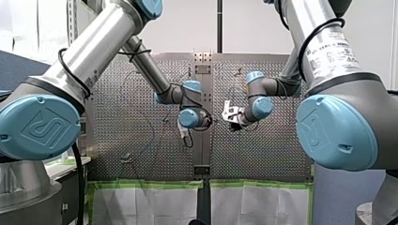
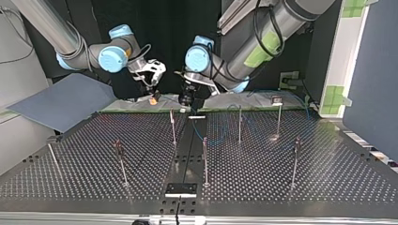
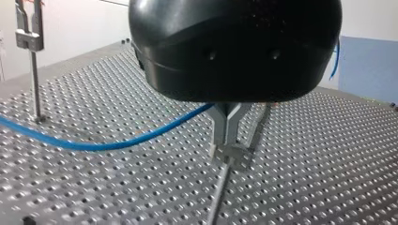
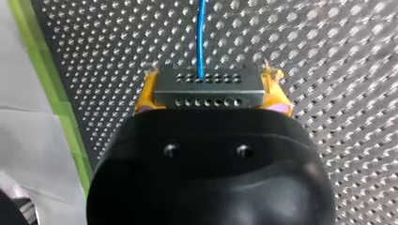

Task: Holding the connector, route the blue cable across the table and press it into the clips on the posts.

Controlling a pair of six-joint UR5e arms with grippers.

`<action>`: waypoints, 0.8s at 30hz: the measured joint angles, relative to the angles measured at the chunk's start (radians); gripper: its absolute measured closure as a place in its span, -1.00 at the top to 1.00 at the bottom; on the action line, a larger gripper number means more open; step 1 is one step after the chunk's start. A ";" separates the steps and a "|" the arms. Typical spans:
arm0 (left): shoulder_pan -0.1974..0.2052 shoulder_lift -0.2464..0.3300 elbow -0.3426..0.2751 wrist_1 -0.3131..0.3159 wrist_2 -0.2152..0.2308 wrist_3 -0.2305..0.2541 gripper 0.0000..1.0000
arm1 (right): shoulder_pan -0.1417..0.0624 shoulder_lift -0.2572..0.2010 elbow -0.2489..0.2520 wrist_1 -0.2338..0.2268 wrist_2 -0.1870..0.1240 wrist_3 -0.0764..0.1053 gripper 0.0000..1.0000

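Connector held, blue cable [image 4: 202, 33] trailing ahead.
The right gripper [image 4: 212, 93] clamps the connector [image 4: 209, 84] in its yellow-padded fingers, at 11 o'clock from the worktop [image 3: 117, 187] middle in the top view. The left gripper [image 3: 228, 151] hangs low with fingers drawn together, likely to steer the cable toward the posts [image 2: 173, 126].

Pretty bright overhead light here; perforated grey metal table [image 2: 248, 178] glints all over, my left arm's shiny silver tube [image 1: 101, 44] has streaky glare.

Perforated table [image 3: 338, 159] bears posts [image 3: 34, 84] and blue cable [image 3: 94, 146].
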 joint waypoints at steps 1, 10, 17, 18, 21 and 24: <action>0.000 -0.004 0.003 -0.003 -0.002 0.000 -1.00 | -0.004 0.001 0.000 -0.001 -0.006 0.003 -1.00; -0.002 -0.014 -0.002 -0.043 -0.049 0.027 -1.00 | -0.040 0.002 -0.039 -0.009 -0.074 0.018 -1.00; 0.004 -0.014 -0.003 -0.018 -0.025 0.028 -1.00 | -0.068 0.005 -0.046 -0.026 -0.101 0.032 -1.00; 0.005 -0.013 -0.002 -0.011 -0.015 0.026 -1.00 | -0.071 0.005 -0.046 -0.028 -0.104 0.034 -1.00; 0.008 -0.014 0.000 -0.003 0.006 0.019 -1.00 | -0.085 0.005 -0.047 -0.037 -0.117 0.040 -1.00; 0.014 -0.017 0.001 0.005 0.022 0.003 -1.00 | -0.098 0.005 -0.049 -0.042 -0.130 0.044 -1.00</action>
